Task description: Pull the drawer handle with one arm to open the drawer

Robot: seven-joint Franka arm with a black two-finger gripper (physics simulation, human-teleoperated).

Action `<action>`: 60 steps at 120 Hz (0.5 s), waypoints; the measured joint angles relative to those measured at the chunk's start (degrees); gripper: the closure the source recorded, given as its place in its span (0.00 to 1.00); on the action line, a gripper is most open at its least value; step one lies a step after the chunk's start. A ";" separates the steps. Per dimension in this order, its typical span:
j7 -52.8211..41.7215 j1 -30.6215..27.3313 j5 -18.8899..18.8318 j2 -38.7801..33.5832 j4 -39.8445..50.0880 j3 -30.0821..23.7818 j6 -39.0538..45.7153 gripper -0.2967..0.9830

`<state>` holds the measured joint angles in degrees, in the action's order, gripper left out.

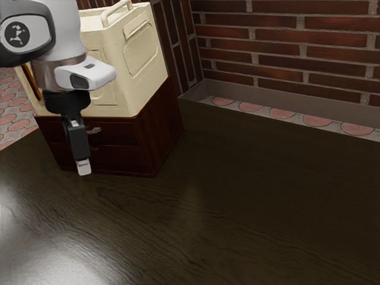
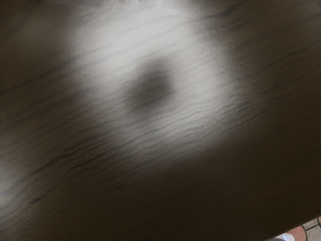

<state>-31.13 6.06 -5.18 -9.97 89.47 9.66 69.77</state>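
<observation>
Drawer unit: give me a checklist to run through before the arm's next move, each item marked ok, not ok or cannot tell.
1. Upper drawer shut: ok, its front looks flush.
2. Lower drawer shut: ok, flush as well.
3. Upper handle held by the gripper: not ok; the gripper hangs pointing down in front of it.
4. Gripper off the drawer fronts: cannot tell; it overlaps them in the exterior view.
5. Which drawer to pull: cannot tell; the task names neither.
6. Cream container seated on top: ok, upright.
</observation>
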 joint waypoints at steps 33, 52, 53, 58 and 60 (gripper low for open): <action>-7.18 -1.44 -0.11 -0.34 0.14 0.14 1.35 0.23; -13.33 -11.84 -0.48 -2.94 0.20 -0.18 1.46 0.23; -13.74 -12.42 -0.49 -2.99 0.20 -0.19 1.51 0.23; -15.74 -14.77 -0.54 -3.15 0.24 -0.21 1.74 0.23; -16.57 -15.53 -0.57 -3.18 0.25 -0.21 1.88 0.23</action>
<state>-47.70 -9.47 -5.75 -13.15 89.72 9.45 71.65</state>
